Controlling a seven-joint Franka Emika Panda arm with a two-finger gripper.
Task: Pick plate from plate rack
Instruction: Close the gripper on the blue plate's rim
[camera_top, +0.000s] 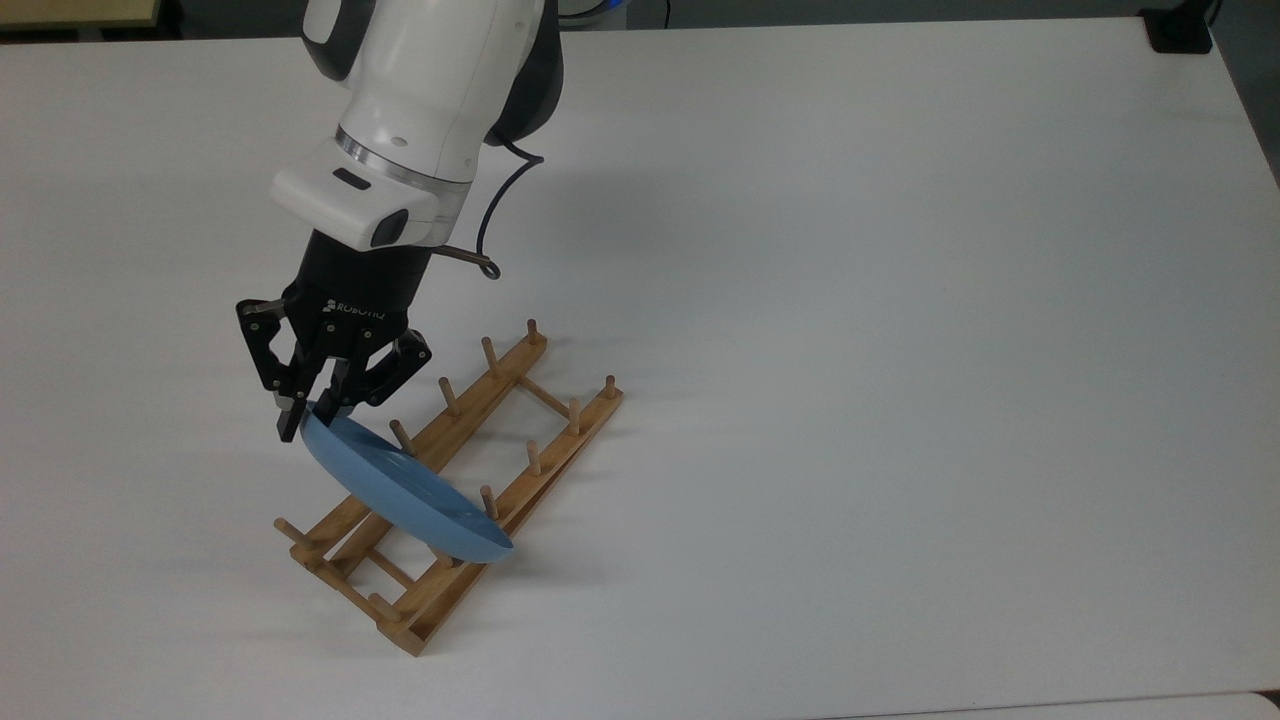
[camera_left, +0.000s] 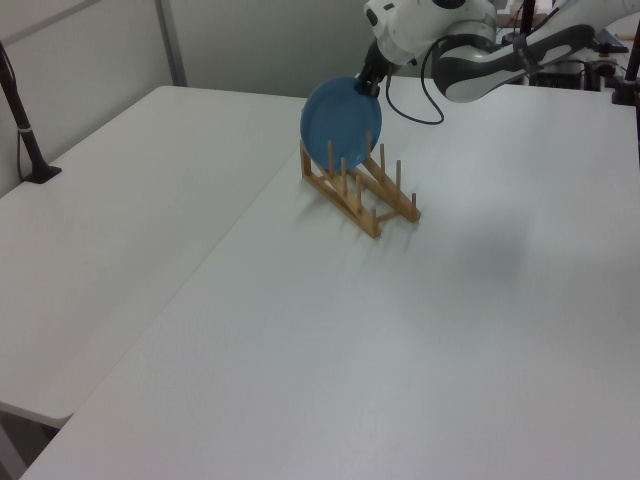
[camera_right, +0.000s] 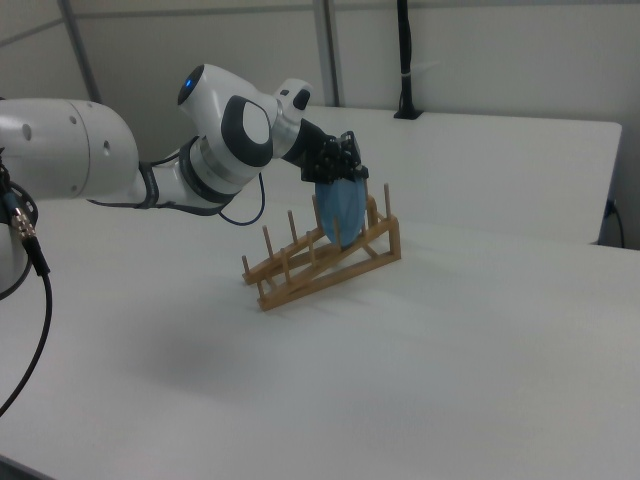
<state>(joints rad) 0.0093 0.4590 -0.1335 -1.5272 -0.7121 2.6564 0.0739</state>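
blue plate (camera_top: 405, 487) upright in wooden plate rack (camera_top: 520, 415), bare white table (camera_top: 850, 300) around

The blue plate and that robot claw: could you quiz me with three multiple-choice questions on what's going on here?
1. Where is the plate?
A. flat on the table
B. standing on edge in the plate rack
C. lifted well clear of the rack

2. How many plates are in the rack?
A. one
B. two
C. four

3. What is the gripper doing?
A. hanging far above the table
B. closing its fingers on the plate's upper rim
C. gripping a peg

Answers: 1 B, it leans between pegs near one end; 2 A, the other slots are bare; 3 B, a finger sits on each side of the rim.
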